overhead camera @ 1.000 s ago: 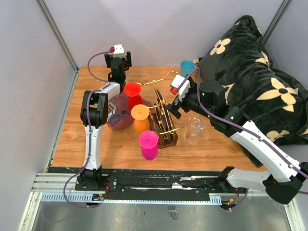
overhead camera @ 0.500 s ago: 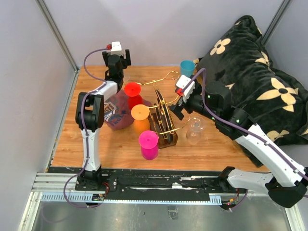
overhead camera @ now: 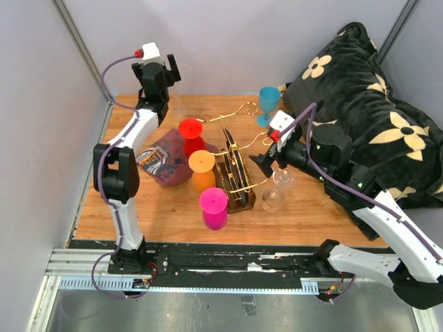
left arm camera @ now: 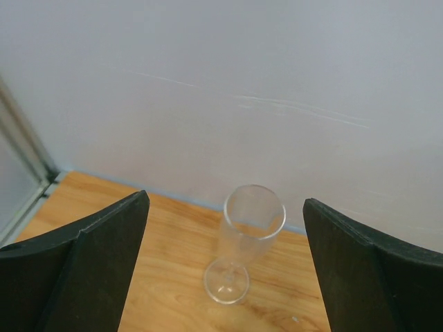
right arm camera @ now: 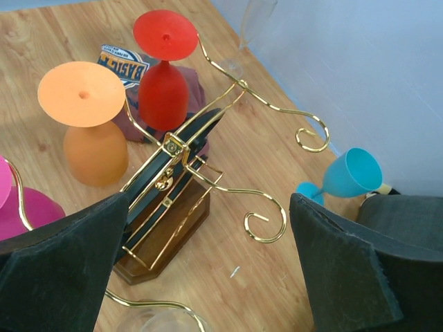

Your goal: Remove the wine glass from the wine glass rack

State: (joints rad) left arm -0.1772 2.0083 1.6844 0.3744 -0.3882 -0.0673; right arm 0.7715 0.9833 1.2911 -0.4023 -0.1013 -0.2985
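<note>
Wine glasses, namely red glass (overhead camera: 191, 128), orange glass (overhead camera: 201, 162) and pink glass (overhead camera: 214, 200), hung upside down on the wine glass rack (overhead camera: 235, 181) on the worktop (overhead camera: 124, 207); with left gripper (left arm camera: 225, 202) and right gripper (right arm camera: 209, 199) jaws apart and empty, a stem would best be pinched, then slid outward along its wire.

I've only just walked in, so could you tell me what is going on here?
A red goblet, an orange goblet and a pink goblet hang upside down on a dark wooden wine glass rack with gold wire arms. Both grippers are open and empty: the right gripper hovers over the rack, the left gripper faces a clear glass flute standing by the wall.
</note>
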